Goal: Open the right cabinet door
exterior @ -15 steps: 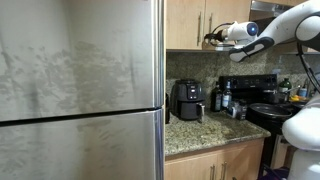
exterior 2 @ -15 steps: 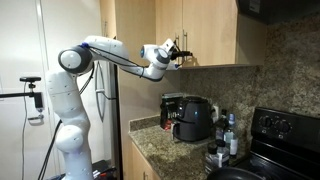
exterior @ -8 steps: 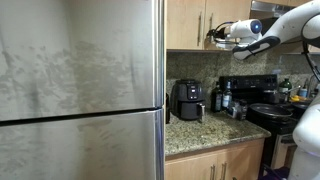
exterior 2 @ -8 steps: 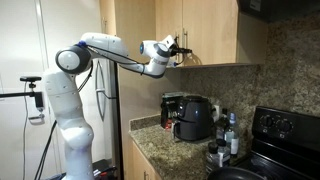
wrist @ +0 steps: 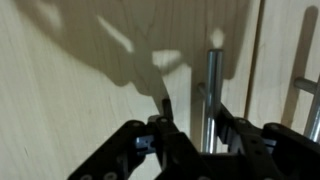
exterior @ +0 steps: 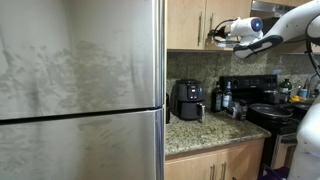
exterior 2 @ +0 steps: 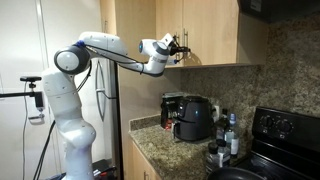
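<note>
The right cabinet door (exterior: 227, 9) (exterior 2: 210, 30) is a light-brown wooden panel, and it stands closed in both exterior views. In the wrist view the door (wrist: 100, 80) fills the picture, with its slim silver bar handle (wrist: 212, 70) running upright. My gripper (wrist: 193, 103) (exterior: 212, 34) (exterior 2: 183, 52) is at the handle, one finger on each side of the bar. One finger sits close against the bar. A gap shows between the bar and the other finger (wrist: 166, 104). The jaws are open, partly narrowed round the handle.
The matching neighbour door (wrist: 285, 50) has its own handle (wrist: 300, 105) just across the seam. A stainless fridge (exterior: 80, 90) fills one side. On the granite counter below stand a black air fryer (exterior: 188, 100) (exterior 2: 195, 118) and bottles (exterior: 225, 97), next to a black stove (exterior: 265, 105).
The arm has risen slightly, and the fingers have narrowed round the handle. The door has not moved.
</note>
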